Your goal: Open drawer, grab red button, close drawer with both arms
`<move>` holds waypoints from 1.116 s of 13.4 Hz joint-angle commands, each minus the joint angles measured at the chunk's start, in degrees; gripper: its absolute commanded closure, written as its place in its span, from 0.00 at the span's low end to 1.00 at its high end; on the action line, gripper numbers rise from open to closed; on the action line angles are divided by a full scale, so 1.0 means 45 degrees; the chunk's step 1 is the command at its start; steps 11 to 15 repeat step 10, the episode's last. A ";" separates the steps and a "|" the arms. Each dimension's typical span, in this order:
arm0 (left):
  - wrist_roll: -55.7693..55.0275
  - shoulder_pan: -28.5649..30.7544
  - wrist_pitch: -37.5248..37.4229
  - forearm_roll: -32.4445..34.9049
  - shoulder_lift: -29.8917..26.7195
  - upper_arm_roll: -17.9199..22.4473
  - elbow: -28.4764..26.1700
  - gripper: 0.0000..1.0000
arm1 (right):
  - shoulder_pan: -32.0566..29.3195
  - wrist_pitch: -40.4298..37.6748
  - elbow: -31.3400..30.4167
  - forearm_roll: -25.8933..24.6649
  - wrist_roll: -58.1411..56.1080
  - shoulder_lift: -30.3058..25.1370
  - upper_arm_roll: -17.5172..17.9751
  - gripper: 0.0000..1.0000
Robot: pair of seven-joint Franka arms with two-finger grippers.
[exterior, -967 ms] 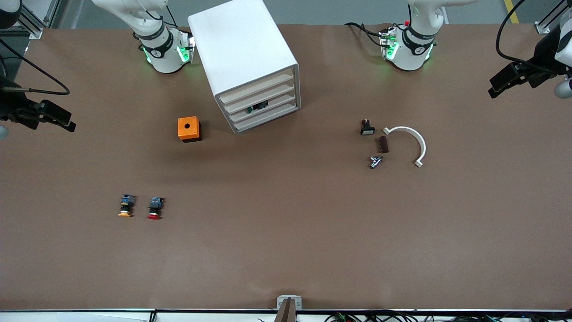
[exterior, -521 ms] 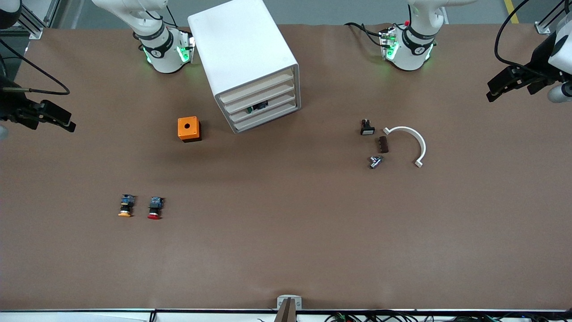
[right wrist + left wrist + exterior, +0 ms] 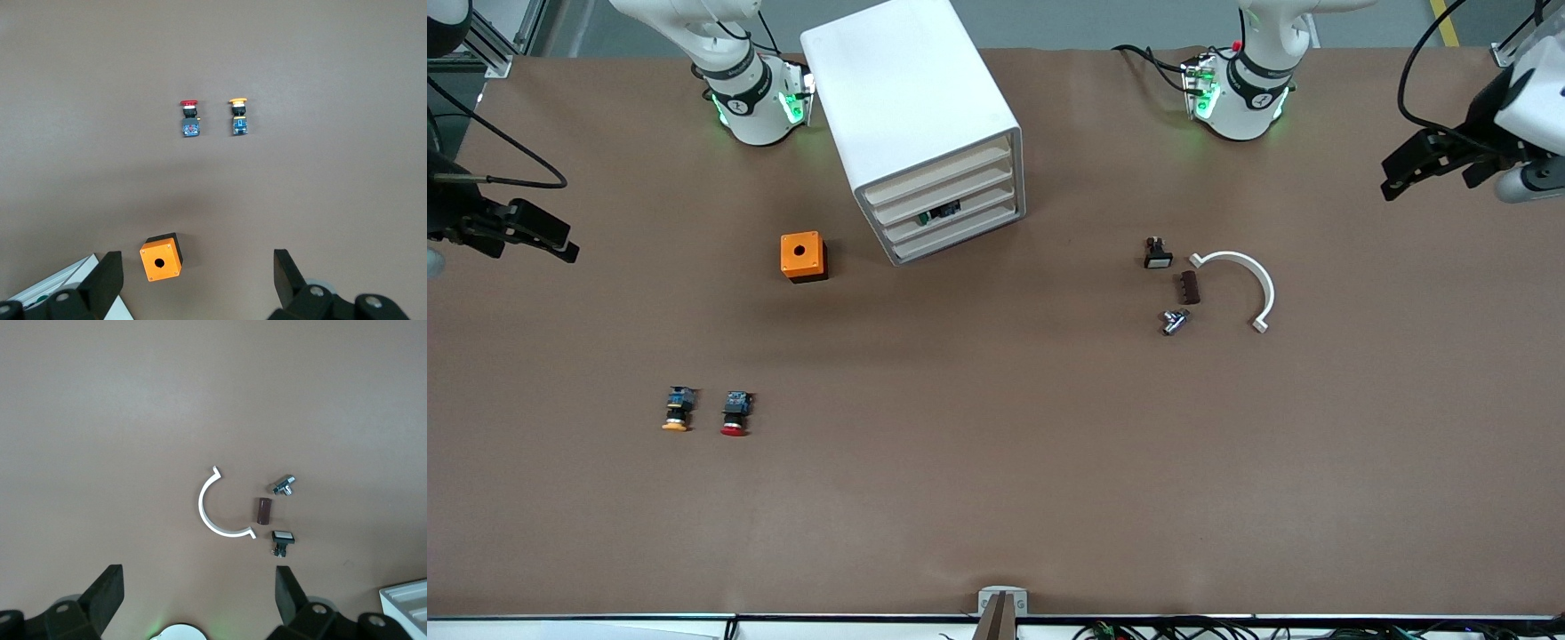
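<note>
Both arms are up in the air at the ends of the table [image 3: 996,498]. The left hand [image 3: 1396,178] hangs over the table's edge at the left arm's end, fingers spread wide and holding nothing; its wrist view shows the two black fingers [image 3: 107,593] well apart above bare brown surface. The right hand [image 3: 560,244] hangs over the right arm's end, also wide open and empty, with its fingers [image 3: 110,280] standing apart in its own wrist view.

The white cabinet [image 3: 911,116] sits between the two bases, turned at an angle, all four drawers pushed in. The drawer [image 3: 943,189], second from the top, is shut.

The red button [image 3: 735,414] lies on the table toward the right arm's end, nearer the front camera than the cabinet, red cap pointing to the camera. The orange-capped button [image 3: 679,410] lies just beside it, not touching. An orange box [image 3: 802,256] with a hole in its top stands by the cabinet.

Toward the left arm's end lie a white curved bracket [image 3: 1249,284], a small brown block [image 3: 1189,287], a metal fitting [image 3: 1174,321] and a white-faced switch [image 3: 1157,253], grouped close together.
</note>
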 commanded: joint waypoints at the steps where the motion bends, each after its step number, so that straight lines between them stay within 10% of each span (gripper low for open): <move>1: 0.0349 -0.0049 -0.0074 -0.0136 -0.0521 0.0008 -0.0504 0.00 | -0.0069 0.0015 -0.0008 -0.0156 -0.0013 -0.0099 0.0112 0.00; 15: 0.1248 0.0107 -0.0270 -0.0117 -0.0052 0.0027 0.0414 0.00 | -0.0050 0.0015 -0.0008 -0.0194 -0.0013 -0.0119 0.0132 0.00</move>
